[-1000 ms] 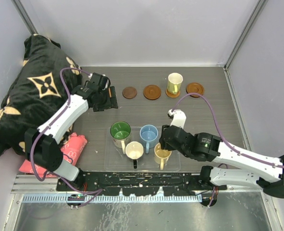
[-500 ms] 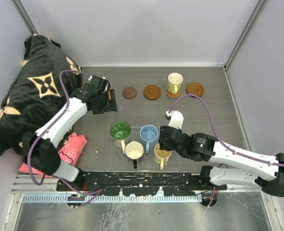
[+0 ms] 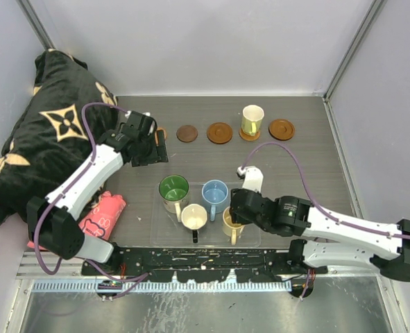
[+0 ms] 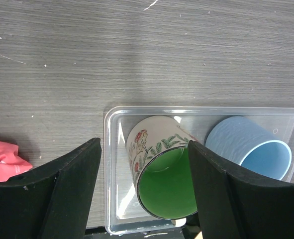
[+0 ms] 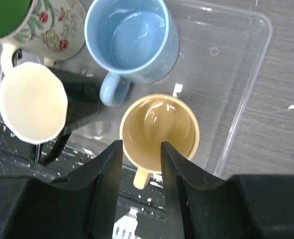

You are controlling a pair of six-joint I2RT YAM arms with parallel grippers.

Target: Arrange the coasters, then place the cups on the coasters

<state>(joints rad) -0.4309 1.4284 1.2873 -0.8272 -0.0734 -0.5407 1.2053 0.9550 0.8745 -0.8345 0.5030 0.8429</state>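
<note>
Four bare brown coasters [image 3: 186,133] [image 3: 219,132] [image 3: 282,128] line the table's far side. A fifth coaster [image 3: 249,136] carries a pale cup [image 3: 252,119]. The clear tray [image 3: 157,229] holds the green-inside cup [image 3: 173,189] [image 4: 164,179], the light blue cup [image 3: 215,192] [image 5: 132,37], the white cup [image 3: 193,216] [image 5: 32,102] and the yellow-tan cup [image 3: 231,223] [image 5: 159,127]. My right gripper [image 3: 235,216] [image 5: 142,152] hangs just over the yellow-tan cup's near rim, narrowly open, with the handle showing between its fingers. My left gripper [image 3: 152,147] [image 4: 144,147] hovers open and empty beyond the tray's far-left corner.
A black patterned bag [image 3: 45,132] fills the left side, with a pink cloth [image 3: 104,211] in front of it. Grey walls close the table at the back and on both sides. The arms' mounting rail [image 3: 205,260] runs just in front of the tray's near edge.
My right gripper has slid towards the near edge, onto the yellow-tan cup's handle side. My left gripper has drifted slightly towards the near edge. No cup or coaster has moved.
</note>
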